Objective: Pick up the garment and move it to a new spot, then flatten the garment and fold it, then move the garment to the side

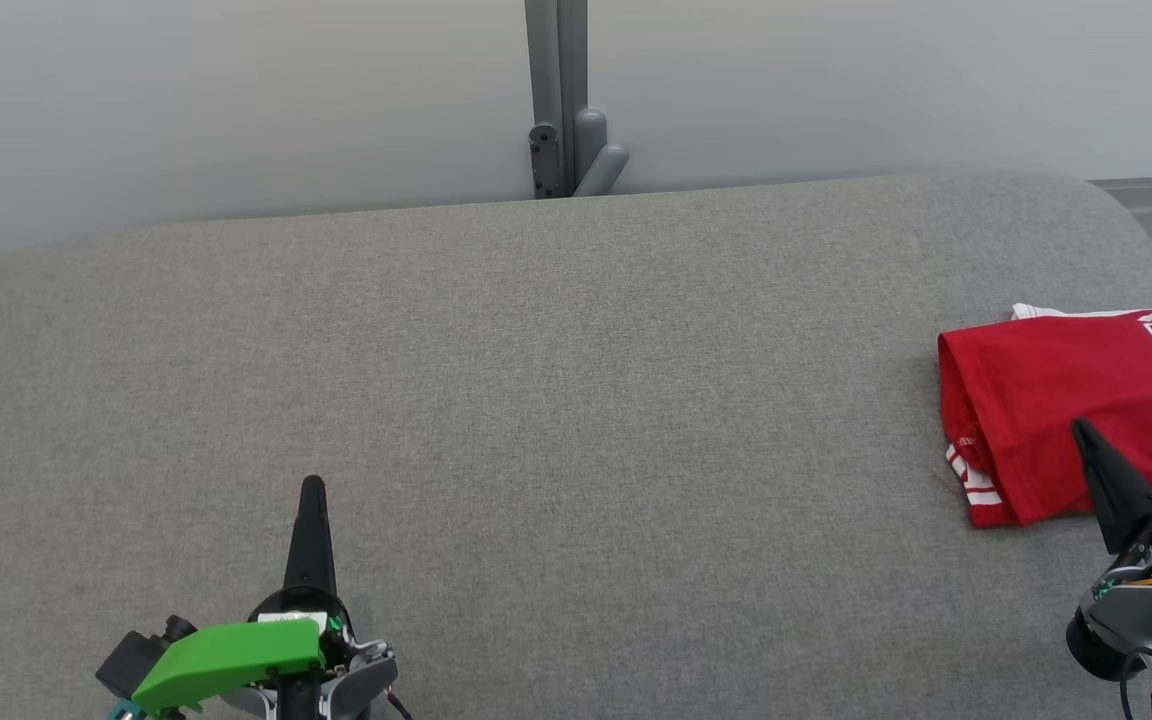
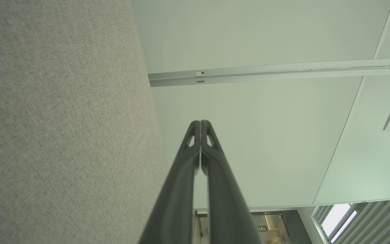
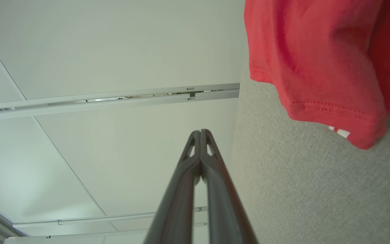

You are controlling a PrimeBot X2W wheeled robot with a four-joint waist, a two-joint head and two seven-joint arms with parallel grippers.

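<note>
Two pinched-closed, empty tools: the left end effector (image 1: 313, 488) over bare counter (image 1: 536, 380), the right end effector (image 1: 1082, 428) near the folded red jersey (image 1: 1056, 400) at the counter's right edge. Moving aside looks finished; next, the arms likely just retreat.

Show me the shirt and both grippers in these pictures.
shirt (image 1: 1056, 400): head view, on its red folded cloth.
left gripper (image 1: 313, 490): head view, at the tip of its shut jaws.
right gripper (image 1: 1084, 435): head view, at the tip of its shut jaws.
</note>
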